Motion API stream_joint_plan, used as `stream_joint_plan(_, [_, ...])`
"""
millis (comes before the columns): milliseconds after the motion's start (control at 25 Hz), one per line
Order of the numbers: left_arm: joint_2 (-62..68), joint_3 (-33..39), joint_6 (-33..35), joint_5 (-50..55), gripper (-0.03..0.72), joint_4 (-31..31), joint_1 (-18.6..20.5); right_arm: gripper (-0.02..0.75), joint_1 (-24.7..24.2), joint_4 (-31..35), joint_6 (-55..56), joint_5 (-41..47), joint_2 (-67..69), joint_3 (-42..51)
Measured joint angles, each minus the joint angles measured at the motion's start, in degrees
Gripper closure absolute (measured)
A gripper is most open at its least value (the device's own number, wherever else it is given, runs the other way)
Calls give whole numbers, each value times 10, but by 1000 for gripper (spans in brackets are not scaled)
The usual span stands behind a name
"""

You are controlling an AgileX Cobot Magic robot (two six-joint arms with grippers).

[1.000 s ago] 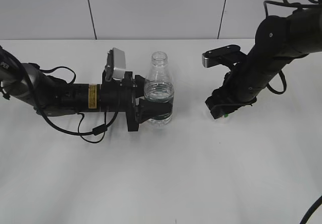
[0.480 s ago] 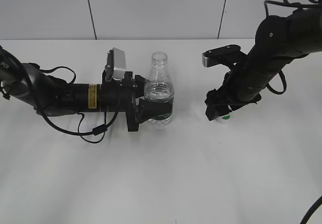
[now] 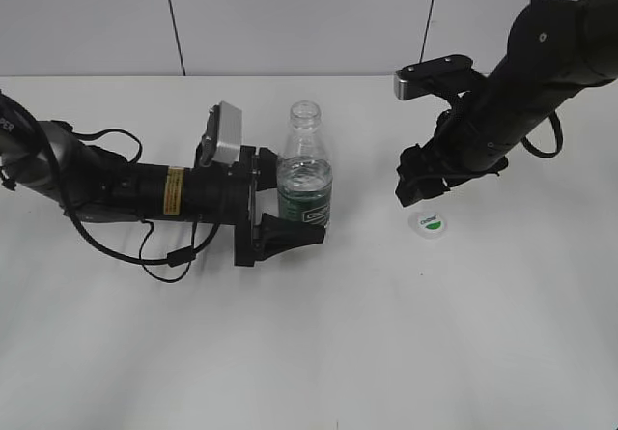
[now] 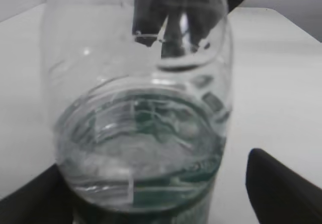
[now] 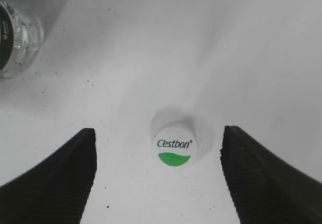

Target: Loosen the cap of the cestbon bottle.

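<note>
The cestbon bottle [image 3: 305, 184] stands upright on the white table with its neck uncapped; it is clear, with a dark green label band. It fills the left wrist view [image 4: 141, 123]. My left gripper [image 3: 293, 205] is open, with a finger on each side of the bottle; the right finger stands apart from it [image 4: 156, 196]. The cap [image 3: 429, 223] lies top up on the table to the bottle's right, white with a green mark. My right gripper [image 3: 420, 186] hovers above it, open and empty [image 5: 158, 183], and the cap [image 5: 174, 146] shows between its fingers.
The white table [image 3: 386, 333] spreads wide in front of both arms. A grey panelled wall [image 3: 290, 14] runs behind its far edge. The left arm's cable [image 3: 164, 256] loops on the table. The bottle's base shows at the right wrist view's top left [image 5: 15, 38].
My left gripper has opened off the bottle and uncovered its label. My right gripper has let go of the cap on the table and risen above it.
</note>
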Motion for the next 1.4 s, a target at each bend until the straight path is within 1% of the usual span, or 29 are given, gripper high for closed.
stream_joint_plan(80, [0, 0, 0, 1, 106, 15, 10, 149, 0, -1, 0, 5, -5, 0])
stream_joint_plan(200, [0, 0, -6, 1, 105, 45, 37, 149, 0, -1, 0, 9, -9, 0])
stream_joint_plan(480, [-1, 0, -44, 3, 108, 85, 98, 149, 0, -7, 0, 15, -10, 0])
stream_joint_plan(640, [-20, 0, -71, 4, 109, 107, 121, 149, 0, -16, 0, 15, -10, 0])
stream_joint_plan(800, [-70, 0, -92, 24, 113, 123, 133, 149, 0, -18, 0, 22, -10, -3])
stream_joint_plan(1000, [-152, 0, -141, 139, 116, 143, 133, 149, 0, -23, 0, 55, -10, -39])
stream_joint_plan(1240, [-218, 0, -235, 374, 120, 143, 133, 149, 0, -55, 0, 90, -10, -111])
stream_joint_plan(1400, [-239, 1, -292, 529, 127, 142, 133, 149, 0, -87, 0, 135, -10, -170])
